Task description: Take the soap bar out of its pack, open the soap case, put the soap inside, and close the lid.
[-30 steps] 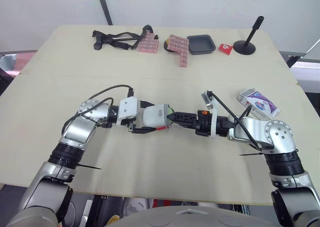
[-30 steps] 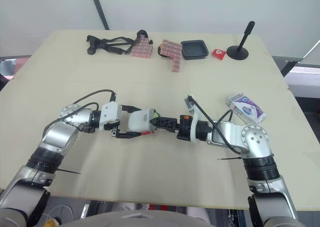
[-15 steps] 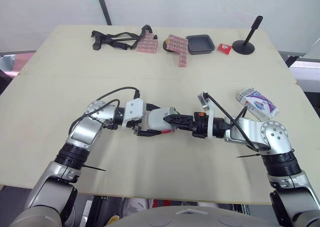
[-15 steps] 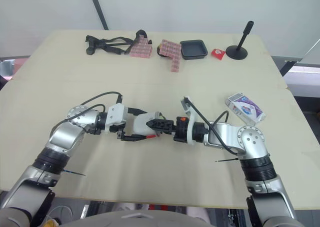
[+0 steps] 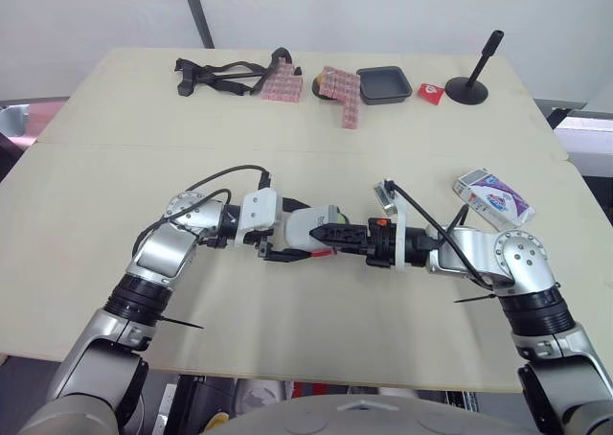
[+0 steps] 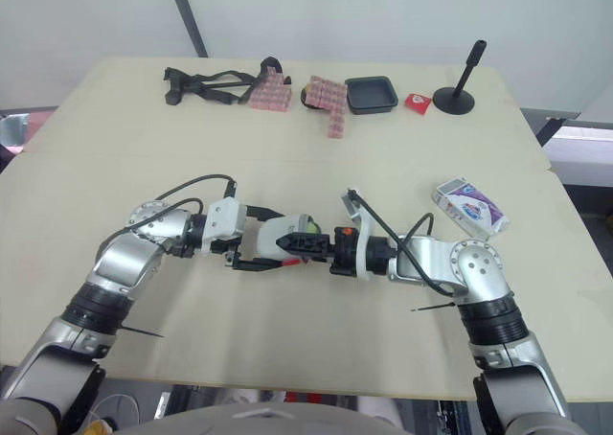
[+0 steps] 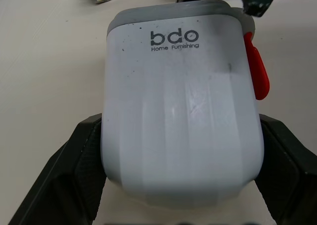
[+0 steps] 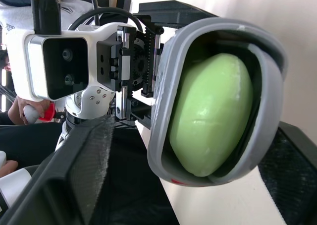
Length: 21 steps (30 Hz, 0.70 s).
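A white soap case [image 5: 305, 228] with a grey rim and a red latch [image 7: 257, 71] hangs just above the table's middle, with my left gripper [image 5: 290, 233] shut on its sides. Its mouth faces my right gripper [image 5: 337, 235]. The green soap bar [image 8: 213, 116] lies inside the case, behind the grey rim [image 8: 163, 86]. My right gripper's fingers [image 8: 84, 175] stand wide apart on either side of the mouth, open and not holding the soap. The white and purple soap pack [image 5: 493, 195] lies on the table beyond my right arm.
Along the far edge of the table lie a black strap [image 5: 220, 75], pink patterned packs [image 5: 341, 94], a black tray [image 5: 385, 83], a small red packet [image 5: 432, 92] and a black stand [image 5: 471, 85]. Bare tabletop [image 5: 306, 167] lies between them and my arms.
The left gripper carried the case to the right and the right gripper moved left to meet it. The green soap, at the case's mouth a second ago, now sits inside.
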Tool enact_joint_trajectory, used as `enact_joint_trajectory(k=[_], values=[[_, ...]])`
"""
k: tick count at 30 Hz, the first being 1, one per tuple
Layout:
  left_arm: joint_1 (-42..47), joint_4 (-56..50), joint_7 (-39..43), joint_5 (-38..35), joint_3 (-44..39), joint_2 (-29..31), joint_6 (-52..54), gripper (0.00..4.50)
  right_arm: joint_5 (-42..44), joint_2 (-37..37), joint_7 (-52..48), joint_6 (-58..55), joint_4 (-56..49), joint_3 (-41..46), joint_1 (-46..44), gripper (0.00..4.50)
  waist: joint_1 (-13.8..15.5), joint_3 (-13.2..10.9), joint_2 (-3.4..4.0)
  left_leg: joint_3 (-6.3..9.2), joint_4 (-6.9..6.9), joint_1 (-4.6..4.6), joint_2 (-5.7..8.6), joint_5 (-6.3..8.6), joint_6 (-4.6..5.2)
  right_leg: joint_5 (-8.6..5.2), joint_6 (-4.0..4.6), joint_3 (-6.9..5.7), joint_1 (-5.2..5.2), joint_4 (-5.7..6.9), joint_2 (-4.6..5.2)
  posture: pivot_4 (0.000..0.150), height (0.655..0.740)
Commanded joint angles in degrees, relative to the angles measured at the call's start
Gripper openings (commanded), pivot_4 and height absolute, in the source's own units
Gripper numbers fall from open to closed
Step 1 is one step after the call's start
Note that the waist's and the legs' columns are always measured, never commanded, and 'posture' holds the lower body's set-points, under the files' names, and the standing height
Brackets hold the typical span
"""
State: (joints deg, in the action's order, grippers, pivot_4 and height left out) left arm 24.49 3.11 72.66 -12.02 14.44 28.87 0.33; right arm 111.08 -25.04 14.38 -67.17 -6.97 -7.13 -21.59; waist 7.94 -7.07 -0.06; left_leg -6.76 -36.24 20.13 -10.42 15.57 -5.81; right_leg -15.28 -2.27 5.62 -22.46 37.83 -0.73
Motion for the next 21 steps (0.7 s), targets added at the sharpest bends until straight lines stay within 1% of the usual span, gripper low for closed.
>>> enact_joint_trajectory(k=[1,3,4,10,14,18,20,21], values=[[-0.3,-3.2,0.2,-2.0,-0.9,0.5,0.4,3.46,1.9,-0.6,-1.6,-0.1,-0.6,-0.5,-1.7,3.02,0.0,0.0,0.0,0.0,0.0,0.0,0.0,0.0,0.0,0.0,0.0,0.0,0.0,-0.01,0.0,0.15,0.74],[-0.4,-3.5,0.2,-2.2,-0.8,0.7,0.6,3.46,1.9,-1.0,-1.9,0.0,-0.6,-0.9,-2.0,2.35,0.0,0.0,-0.01,0.0,0.0,0.0,0.0,0.0,0.0,0.0,0.0,-0.01,0.0,0.0,0.0,0.15,0.74],[-0.5,-3.6,0.1,-2.2,-0.8,0.8,0.6,3.46,1.9,-1.1,-2.0,0.0,-0.6,-1.2,-2.2,2.15,0.0,0.0,0.0,0.01,0.0,0.0,0.0,0.0,0.0,0.0,0.0,-0.02,0.0,0.0,0.0,0.15,0.74],[-0.7,-3.9,-0.3,-2.4,-0.8,1.2,0.8,3.46,1.9,-1.6,-2.4,1.0,-0.9,-1.7,-2.5,2.14,0.0,0.0,0.0,0.01,-0.01,0.01,0.0,0.0,0.0,0.0,0.0,-0.03,0.0,0.0,0.0,0.15,0.74],[-0.9,-4.2,-0.6,-2.3,-0.7,1.2,1.0,3.46,1.9,-0.6,-2.3,1.9,0.0,-1.1,-2.4,2.14,0.0,0.0,0.0,0.01,-0.01,0.02,0.0,0.0,0.0,0.0,0.0,-0.03,0.0,0.0,0.0,0.15,0.74],[-0.9,-3.2,-1.7,-0.5,-0.3,1.2,-0.7,3.46,1.9,0.0,-1.7,2.6,0.9,-0.6,-2.4,2.14,0.0,0.0,0.0,0.01,-0.01,0.02,0.0,0.0,0.0,0.0,0.0,-0.02,0.0,0.0,0.01,0.15,0.74],[-0.6,-2.7,-1.4,-0.7,-0.1,1.5,0.0,4.49,1.9,0.0,-1.3,2.7,0.9,-0.7,-2.4,2.14,0.0,0.0,-0.01,0.01,-0.01,0.03,0.0,0.0,0.01,0.0,0.0,-0.03,0.0,0.0,0.0,0.15,0.74],[-0.4,-2.5,-1.2,-0.9,-0.1,1.7,0.5,4.49,1.9,0.1,-1.2,3.0,0.9,-0.5,-2.4,2.14,0.0,0.0,-0.01,0.01,-0.02,0.03,0.0,0.0,0.01,0.0,0.0,-0.04,0.0,0.0,0.0,0.15,0.74]])
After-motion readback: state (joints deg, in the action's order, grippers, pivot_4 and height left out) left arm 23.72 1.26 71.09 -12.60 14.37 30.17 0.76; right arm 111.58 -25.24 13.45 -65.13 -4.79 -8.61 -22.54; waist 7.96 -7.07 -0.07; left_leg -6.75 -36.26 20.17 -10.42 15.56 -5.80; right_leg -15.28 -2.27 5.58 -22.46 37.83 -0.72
